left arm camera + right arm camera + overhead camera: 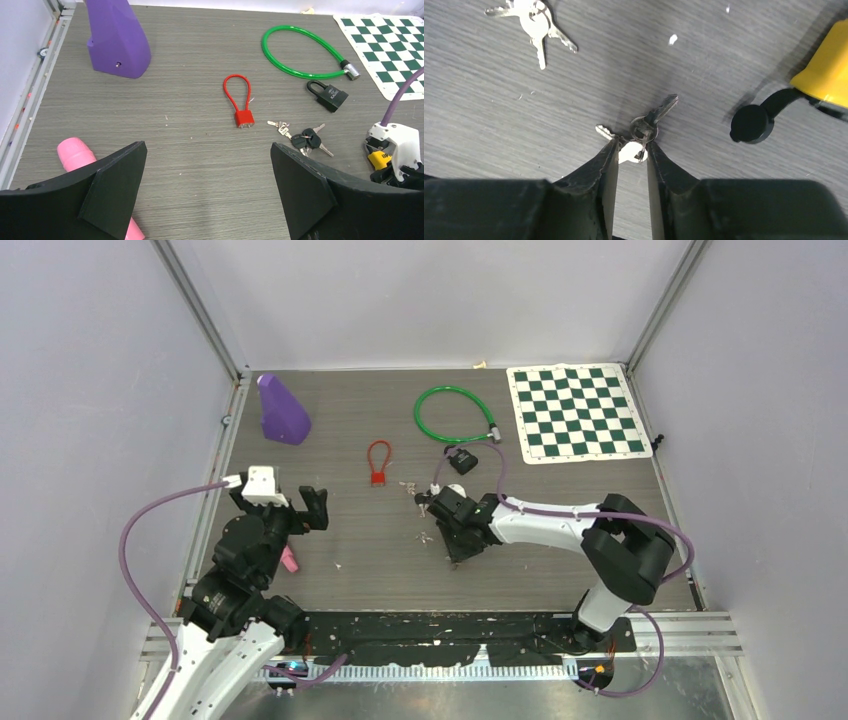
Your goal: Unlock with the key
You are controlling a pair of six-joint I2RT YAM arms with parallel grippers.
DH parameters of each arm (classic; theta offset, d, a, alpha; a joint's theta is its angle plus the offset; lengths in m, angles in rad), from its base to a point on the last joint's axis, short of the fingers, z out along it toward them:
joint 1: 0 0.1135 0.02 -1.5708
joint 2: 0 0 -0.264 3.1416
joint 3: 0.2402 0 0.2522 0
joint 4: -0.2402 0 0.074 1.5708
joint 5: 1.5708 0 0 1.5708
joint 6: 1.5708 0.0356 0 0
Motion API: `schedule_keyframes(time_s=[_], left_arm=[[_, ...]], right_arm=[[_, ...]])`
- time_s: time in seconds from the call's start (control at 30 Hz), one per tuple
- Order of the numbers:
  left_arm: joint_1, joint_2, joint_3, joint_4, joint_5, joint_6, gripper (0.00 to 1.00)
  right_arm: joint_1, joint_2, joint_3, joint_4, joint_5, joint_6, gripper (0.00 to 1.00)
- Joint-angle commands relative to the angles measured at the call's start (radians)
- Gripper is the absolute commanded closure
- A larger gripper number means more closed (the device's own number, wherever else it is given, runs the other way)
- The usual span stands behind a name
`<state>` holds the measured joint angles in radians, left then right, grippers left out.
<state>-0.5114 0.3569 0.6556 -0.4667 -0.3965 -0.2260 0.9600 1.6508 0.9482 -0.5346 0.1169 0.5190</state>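
Top external is showing the bench [350,560], a grey wood-grain laminate, carrying everything flat and spread out, probably so that each piece is lying within reach by itself. At the far right corner a flexible green-and-white check mat [572,412] is lying square to the edge; at the far left a smooth, tapering purple block [283,412] is standing upright. Between them a glossy green cable lock [452,412] is curling into a loop, with its metal end closing the ring. The left hand [207,150] is hovering above the near left of the bench with its broad, matte black fingers spread wide and holding nothing, seemingly waiting to steady a lock. The right hand [631,147] is pointing down at mid-bench, its fingers drawn close together and seeming to be pinching the flat silver bow of a key [628,154]; gripping the bow is leaving the blade free for a keyhole. That key is hanging on a thin wire ring [642,129] with others. A boxy black padlock [330,96] is lying just beyond, and a red padlock [244,118] with a thin cord shackle is lying nearer the centre. A second bunch [300,137], some black-capped, is resting apart from both.
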Motion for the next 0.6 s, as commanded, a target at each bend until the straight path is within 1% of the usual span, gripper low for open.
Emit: schedule_keyframes(time_s=[0.0, 0.03, 0.07, 0.1, 0.17, 0.3, 0.43, 0.5, 0.57], left_arm=[[-0.005, 0.024, -0.003, 0.047, 0.02, 0.014, 0.01], [-0.006, 0.029, -0.003, 0.045, 0.022, 0.014, 0.0], [-0.006, 0.034, -0.001, 0.044, 0.026, 0.014, 0.0], [-0.006, 0.04, 0.002, 0.043, 0.028, 0.014, 0.01], [-0.006, 0.049, 0.006, 0.038, 0.029, 0.014, 0.01], [-0.005, 0.066, 0.014, 0.027, 0.055, -0.004, 0.01], [-0.005, 0.11, 0.035, 0.006, 0.108, -0.028, 0.01], [-0.005, 0.14, 0.053, -0.022, 0.123, -0.038, 0.01], [-0.005, 0.166, 0.067, -0.057, 0.144, -0.052, 0.01]], right_arm=[[0.002, -0.034, -0.066, 0.006, -0.047, -0.008, 0.74], [0.002, -0.055, -0.083, -0.002, -0.052, -0.01, 0.79], [0.004, -0.069, -0.094, -0.007, -0.059, -0.011, 0.83], [0.005, -0.096, -0.114, -0.015, -0.061, -0.013, 0.9], [0.006, -0.139, -0.146, -0.028, -0.061, -0.013, 0.94], [0.006, -0.22, -0.183, -0.041, -0.041, -0.017, 0.94], [0.005, -0.238, -0.173, -0.074, -0.025, -0.027, 0.94], [0.004, -0.222, -0.168, -0.094, -0.027, -0.029, 0.93], [0.005, -0.212, -0.169, -0.108, -0.023, -0.026, 0.84]])
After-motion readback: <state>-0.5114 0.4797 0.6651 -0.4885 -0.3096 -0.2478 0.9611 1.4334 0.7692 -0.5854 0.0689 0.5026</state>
